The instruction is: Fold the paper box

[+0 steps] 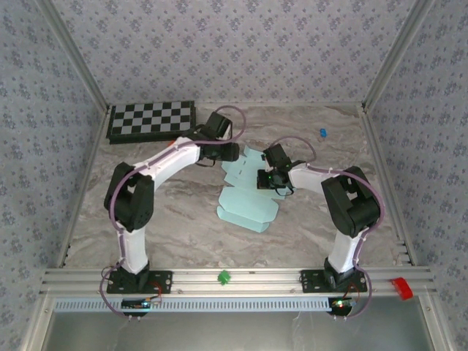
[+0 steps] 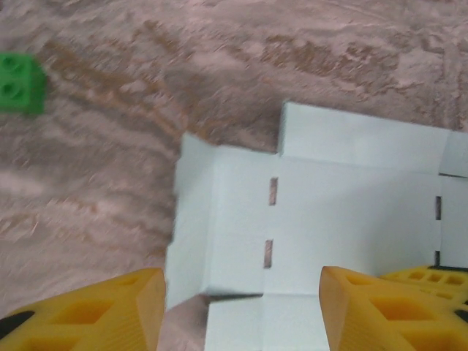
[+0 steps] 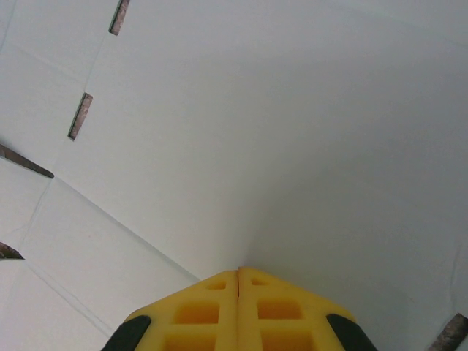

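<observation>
So the paper box (image 1: pixel 247 206) is lying as a flat cut-out sheet around the middle of the bench (image 1: pixel 175 227), flaps spread out. The left tool (image 1: pixel 235 152) is at the sheet's far edge. In its wrist view the yellow fingers (image 2: pixel 110 307) stand apart over a slotted panel of card, not pinching anything. The right tool (image 1: pixel 265 180) sits over the far right part of the sheet, fingers pressed tight together, tips right against the pale card. Can't tell if any card is caught between them. The checkered board (image 1: pixel 151 121) is in the far left corner, a small blue bit (image 1: pixel 322 132) lies near the far right corner, and a green block (image 1: pixel 224 277) is on the rail at the near edge.
</observation>
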